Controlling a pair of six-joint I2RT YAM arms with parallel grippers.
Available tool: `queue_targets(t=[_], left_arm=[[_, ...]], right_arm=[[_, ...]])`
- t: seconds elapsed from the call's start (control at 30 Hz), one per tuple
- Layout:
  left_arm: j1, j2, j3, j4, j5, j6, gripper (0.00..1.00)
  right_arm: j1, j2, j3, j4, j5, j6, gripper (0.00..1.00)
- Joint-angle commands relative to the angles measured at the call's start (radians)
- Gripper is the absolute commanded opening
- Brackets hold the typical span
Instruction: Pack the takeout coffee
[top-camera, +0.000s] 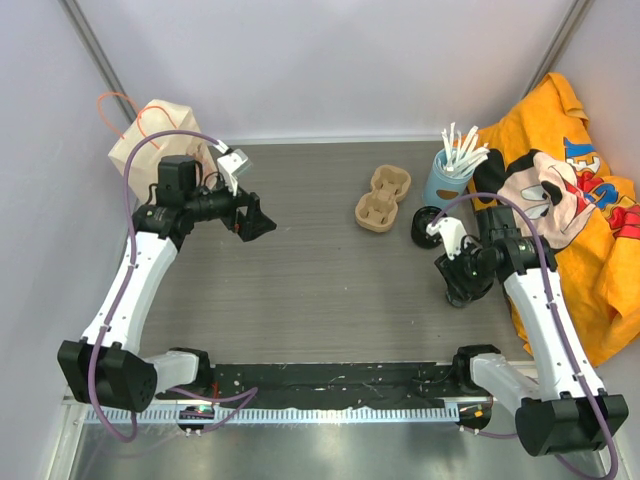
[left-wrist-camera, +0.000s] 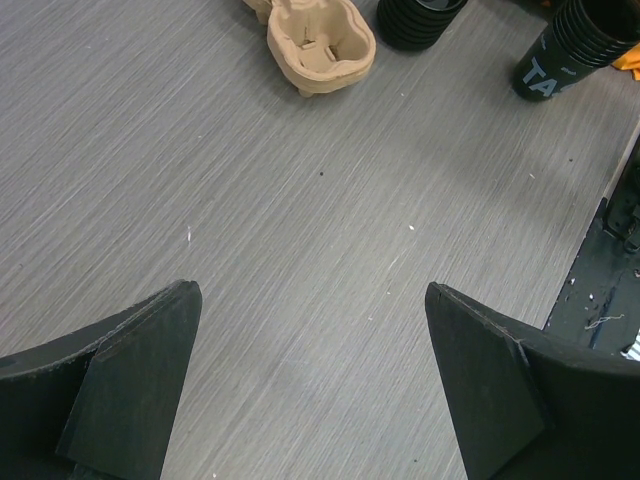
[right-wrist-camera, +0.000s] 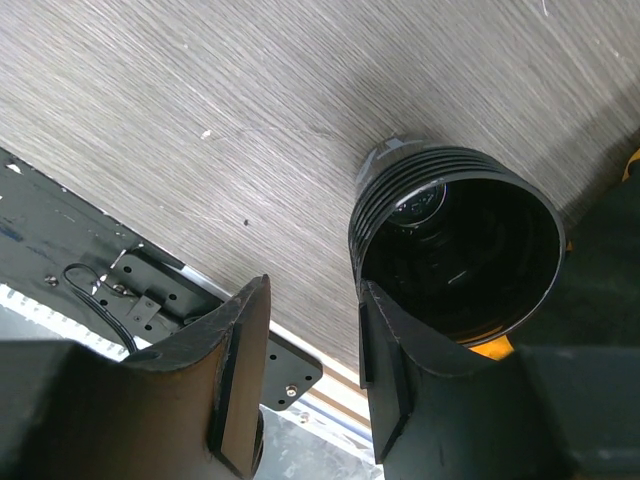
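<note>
The takeout coffee, a black ribbed cup (right-wrist-camera: 455, 255) with an open top and a dark inside, stands on the table at the right, just in front of the orange cloth. My right gripper (right-wrist-camera: 312, 300) hangs over its near side with the jaws partly apart. Bare table and its front edge show between the fingers. The right finger (right-wrist-camera: 400, 370) overlaps the cup's near rim, and I cannot tell whether it touches. In the left wrist view the same cup (left-wrist-camera: 565, 50) carries pale lettering. The cardboard carrier (top-camera: 383, 200) lies mid-table, its wells unfilled. My left gripper (left-wrist-camera: 312, 292) is wide open above bare table at the left.
A second black ribbed cup (top-camera: 428, 225) stands right of the carrier. A blue cup (top-camera: 445, 182) holding white sticks is behind it. An orange printed cloth (top-camera: 575, 200) covers the right side. A beige bag (top-camera: 150, 140) sits at the back left. A black strip (top-camera: 330, 385) edges the front.
</note>
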Motion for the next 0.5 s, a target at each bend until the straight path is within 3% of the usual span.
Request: queue_targets(t=[0.0, 0.47], left_arm=[[-0.005, 0.001, 0.016, 0.002, 0.024, 0.000, 1.00], [-0.005, 0.006, 0.011, 0.002, 0.027, 0.002, 1.00]], right_arm=[[-0.014, 0.001, -0.023, 0.038, 0.027, 0.005, 0.45], [-0.052, 0.020, -0.036, 0.078, 0.015, -0.024, 0.43]])
